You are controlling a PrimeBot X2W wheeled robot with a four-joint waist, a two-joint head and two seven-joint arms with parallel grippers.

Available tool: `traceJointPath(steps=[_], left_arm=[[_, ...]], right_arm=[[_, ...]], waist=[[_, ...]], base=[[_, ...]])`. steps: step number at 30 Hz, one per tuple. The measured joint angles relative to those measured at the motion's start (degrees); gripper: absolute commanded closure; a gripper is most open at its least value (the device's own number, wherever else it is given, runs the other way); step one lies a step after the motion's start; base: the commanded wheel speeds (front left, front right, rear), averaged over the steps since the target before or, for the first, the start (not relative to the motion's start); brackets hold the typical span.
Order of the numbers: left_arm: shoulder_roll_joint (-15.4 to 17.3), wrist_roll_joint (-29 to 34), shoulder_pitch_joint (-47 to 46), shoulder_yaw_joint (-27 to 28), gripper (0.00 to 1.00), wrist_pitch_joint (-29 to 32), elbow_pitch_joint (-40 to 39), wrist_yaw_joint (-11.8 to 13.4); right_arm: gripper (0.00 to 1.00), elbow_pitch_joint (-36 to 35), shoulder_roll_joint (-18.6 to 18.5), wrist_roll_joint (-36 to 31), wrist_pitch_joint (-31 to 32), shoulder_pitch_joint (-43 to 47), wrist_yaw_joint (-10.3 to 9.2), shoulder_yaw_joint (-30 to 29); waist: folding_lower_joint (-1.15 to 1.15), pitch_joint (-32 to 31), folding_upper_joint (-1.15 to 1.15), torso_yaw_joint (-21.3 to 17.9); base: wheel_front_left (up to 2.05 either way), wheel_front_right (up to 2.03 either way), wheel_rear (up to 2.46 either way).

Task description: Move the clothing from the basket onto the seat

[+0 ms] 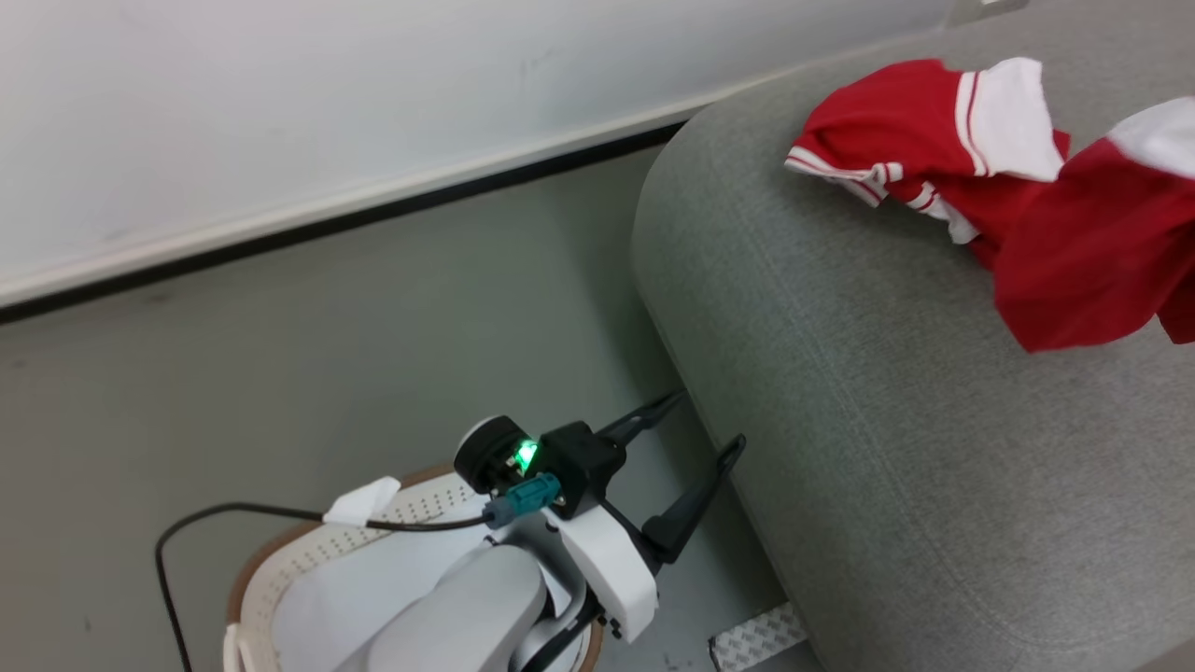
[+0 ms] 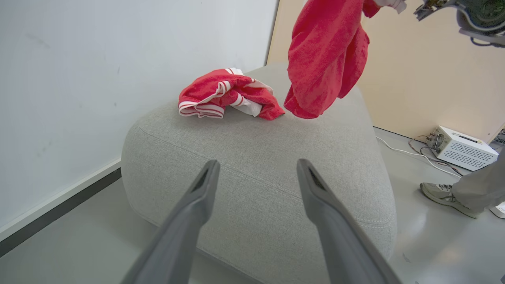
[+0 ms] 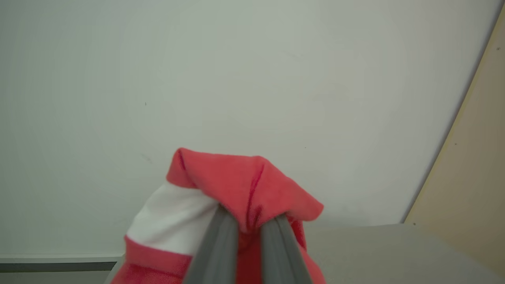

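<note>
Dangling over the seat (image 1: 887, 420), clothing (image 2: 323, 59) pinched in right gripper (image 3: 250, 215); left gripper (image 1: 707, 419) spread beside its edge.

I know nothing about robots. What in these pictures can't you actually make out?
1. Head view: the left arm covers most of the basket, so most of its inside is hidden.
2. Right wrist view: the right claw has its tips buried in the red garment.
3. Left wrist view: the top edge cuts off that hanging garment, hiding the grip on it.
4. Left wrist view: the right edge cuts off the person above the shoe.
</note>
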Motion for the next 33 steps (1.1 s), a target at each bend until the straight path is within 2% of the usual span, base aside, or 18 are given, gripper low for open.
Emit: traceJointPath(steps=[2, 7, 15, 19, 24, 25, 26, 27, 28, 33], left_arm=[[0.43, 0.14, -0.79, -0.09, 0.0, 0.3, -0.22, -0.07], [1.02, 0.3, -3.04, 0.25, 0.0, 1.02, -1.41, -0.01], [2.38, 1.01, -5.99, 0.88, 0.0, 1.89, -2.64, 0.42], [3.07, 1.18, -6.48, 1.03, 0.0, 1.89, -2.89, 0.55], [3.0, 1.19, -7.0, 1.03, 0.0, 1.57, -2.67, 0.79], [2.89, 1.19, -7.0, 1.01, 0.0, 1.43, -2.43, 0.79], [2.72, 1.18, -6.99, 1.02, 0.0, 1.38, -2.15, 0.79], [2.55, 1.16, -6.99, 1.02, 0.0, 1.27, -1.88, 0.79], [2.3, 1.13, -6.96, 1.03, 0.0, 1.05, -1.59, 0.79], [1.68, 0.36, -5.91, 1.21, 0.0, 0.38, 0.2, 0.79]], right_arm=[[1.0, 2.87, -0.94, -1.04, -0.05, -1.94, 0.0, -2.26], [1.0, 9.88, -0.56, -2.54, -0.45, -6.12, 0.0, -5.54], [1.0, 24.05, -2.7, -4.78, 0.0, -13.9, 0.0, -3.42], [1.0, 33.54, -2.5, -4.66, 5.57, -15.81, 0.0, -0.54], [0.97, 40.57, -2.63, -1.54, 13.15, -17.1, 0.0, 2.29], [0.89, 41.19, -2.68, -0.52, 14.36, -17.28, 0.0, 2.86], [0.71, 41.51, -2.71, 0.42, 15.64, -17.31, 0.0, 3.56], [0.24, 41.72, -2.71, 1.27, 16.58, -17.3, 0.0, 4.22], [0.0, 41.74, -2.87, 1.77, 17.14, -17.29, 0.0, 5.03], [0.0, 42.0, -3.65, 4.05, 18.92, -17.12, 0.0, 8.48]], waist=[[0.0, 1.56, 0.0, 0.66], [0.0, 5.95, 0.0, 2.52], [0.01, 13.21, 0.0, 5.71], [0.01, 15.96, 0.0, 7.17], [0.01, 17.14, 0.0, 8.78], [0.02, 17.0, 0.0, 8.95], [0.01, 16.73, 0.0, 9.03], [0.01, 16.36, 0.0, 9.06], [0.01, 15.92, 0.0, 9.06], [0.01, 12.76, 0.0, 8.78]], base=[[0.0, 0.0, 0.0], [0.0, 0.0, 0.0], [0.0, 0.0, 0.0], [0.0, 0.0, 0.0], [0.0, 0.0, 0.0], [0.0, 0.0, 0.0], [0.0, 0.0, 0.0], [0.0, 0.0, 0.0], [0.0, 0.0, 0.0], [0.0, 0.0, 0.0]])
